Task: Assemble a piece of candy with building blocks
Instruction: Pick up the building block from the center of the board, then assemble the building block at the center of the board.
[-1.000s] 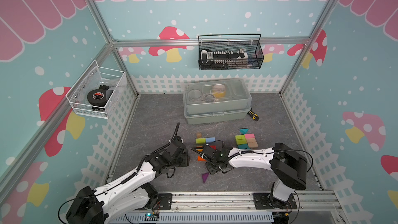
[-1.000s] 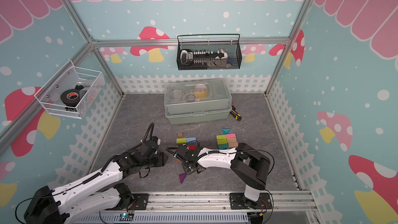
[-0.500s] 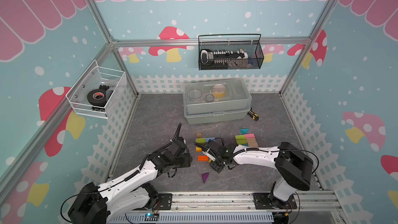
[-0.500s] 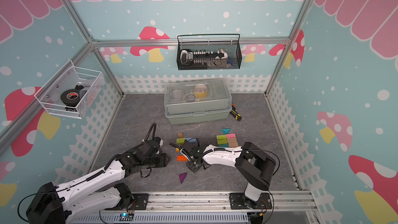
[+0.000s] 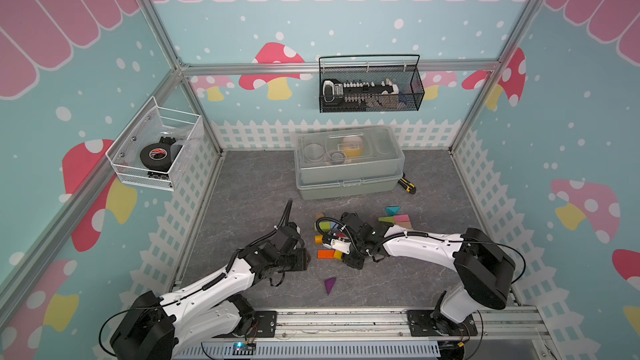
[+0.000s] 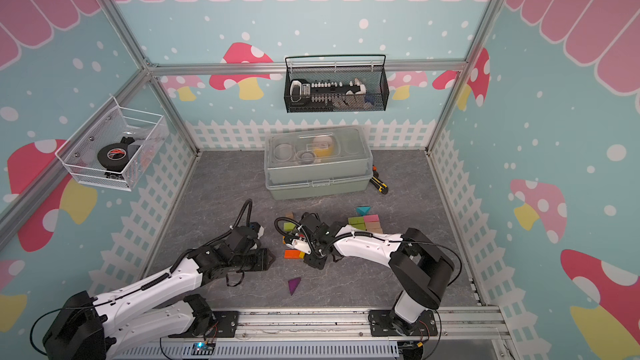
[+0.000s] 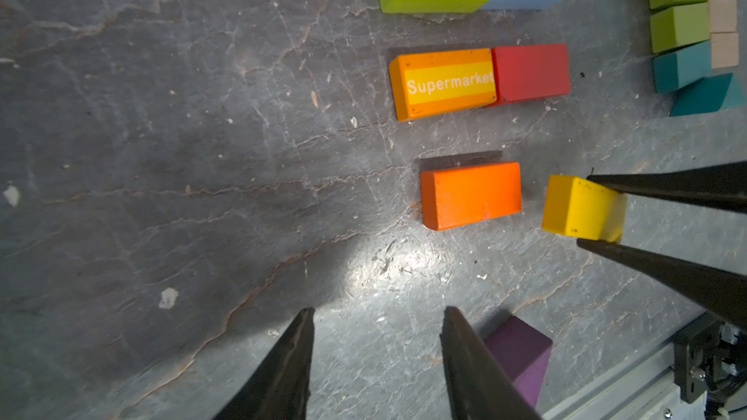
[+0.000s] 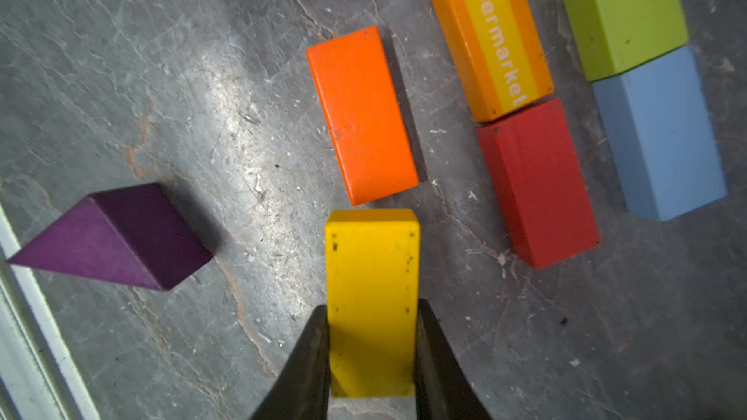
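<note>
A: Right arm (image 5: 419,245), pose?

B: Stretched low from its base on the front rail and reaching across the floor (image 5: 249,181) twd the middle. The wrist is tipped down over the blocks.

A: Right gripper (image 8: 372,307)?

B: Fingers (image 8: 307,357) closed tight on the yellow block (image 8: 372,268), one on each long side. Nothing else is in the grip.

A: Which way does it point?

B: Long axis runs in line w/ the fingers. The far end points away from the wrist, at the short end of the orange block (image 8: 361,115).

A: Touching?

B: No. The left wrist view shows a slim gap btwn the yellow block (image 7: 578,206) and the orange block (image 7: 471,195). They sit just beside each other, approx. end to end. Can't tell if the yellow one rests on the floor.

A: Where on the block do the fingers sit?

B: On the half nearer the wrist. The other half sticks out past the tips.

A: Neighbours?

B: The "Supermarket" block (image 8: 491,34) and red block (image 8: 537,183) sit end to end in a row beside it. The green block (image 8: 618,14) and blue block (image 8: 659,135) lie beyond those. The purple wedge (image 8: 113,236) lies alone on the opposite side, near the rail.

A: Left arm (image 5: 221,280)?

B: Extended from its base twd the centre, w/ the tool aimed at the same blocks.

A: Left gripper (image 7: 378,311)?

B: Fingers parted about halfway and empty, over bare floor. The wedge (image 7: 521,353) shows just behind one finger.
</note>
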Action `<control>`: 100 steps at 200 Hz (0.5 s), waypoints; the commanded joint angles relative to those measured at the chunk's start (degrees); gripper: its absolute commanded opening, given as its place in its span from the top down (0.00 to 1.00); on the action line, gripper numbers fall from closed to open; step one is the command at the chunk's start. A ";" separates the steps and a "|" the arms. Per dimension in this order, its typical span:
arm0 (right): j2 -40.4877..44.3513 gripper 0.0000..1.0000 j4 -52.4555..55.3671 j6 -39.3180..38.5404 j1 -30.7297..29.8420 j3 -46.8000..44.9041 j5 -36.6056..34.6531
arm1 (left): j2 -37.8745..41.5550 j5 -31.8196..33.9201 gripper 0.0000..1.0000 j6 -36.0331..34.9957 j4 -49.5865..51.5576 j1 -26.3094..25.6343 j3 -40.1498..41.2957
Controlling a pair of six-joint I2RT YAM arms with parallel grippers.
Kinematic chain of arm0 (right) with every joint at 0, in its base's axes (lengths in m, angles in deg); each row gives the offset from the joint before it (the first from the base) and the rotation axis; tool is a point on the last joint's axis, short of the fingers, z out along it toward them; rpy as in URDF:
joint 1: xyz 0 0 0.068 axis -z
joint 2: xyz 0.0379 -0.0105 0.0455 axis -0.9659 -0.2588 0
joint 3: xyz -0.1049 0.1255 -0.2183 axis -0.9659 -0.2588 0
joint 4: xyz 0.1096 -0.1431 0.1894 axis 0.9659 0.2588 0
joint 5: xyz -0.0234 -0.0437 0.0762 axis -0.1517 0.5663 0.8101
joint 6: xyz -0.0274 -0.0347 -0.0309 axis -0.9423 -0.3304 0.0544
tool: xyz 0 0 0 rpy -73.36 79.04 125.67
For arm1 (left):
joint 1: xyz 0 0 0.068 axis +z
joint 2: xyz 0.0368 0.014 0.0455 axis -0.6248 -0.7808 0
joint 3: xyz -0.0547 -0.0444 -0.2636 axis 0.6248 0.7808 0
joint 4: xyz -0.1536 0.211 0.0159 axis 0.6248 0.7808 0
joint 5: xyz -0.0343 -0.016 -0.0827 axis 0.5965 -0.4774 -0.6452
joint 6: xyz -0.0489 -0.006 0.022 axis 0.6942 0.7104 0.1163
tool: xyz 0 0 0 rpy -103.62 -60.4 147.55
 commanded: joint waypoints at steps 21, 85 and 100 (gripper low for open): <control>0.14 0.72 3.25 -11.23 2.96 0.19 3.05 | -0.28 -1.07 0.50 0.23 -2.36 0.30 0.79; -3.93 0.69 1.91 -17.34 3.94 0.73 1.60 | -3.54 -2.82 0.52 1.51 -6.91 0.39 2.10; -5.57 0.70 2.15 -18.05 4.22 1.90 1.98 | -3.89 -2.72 0.52 1.85 -7.71 0.40 2.33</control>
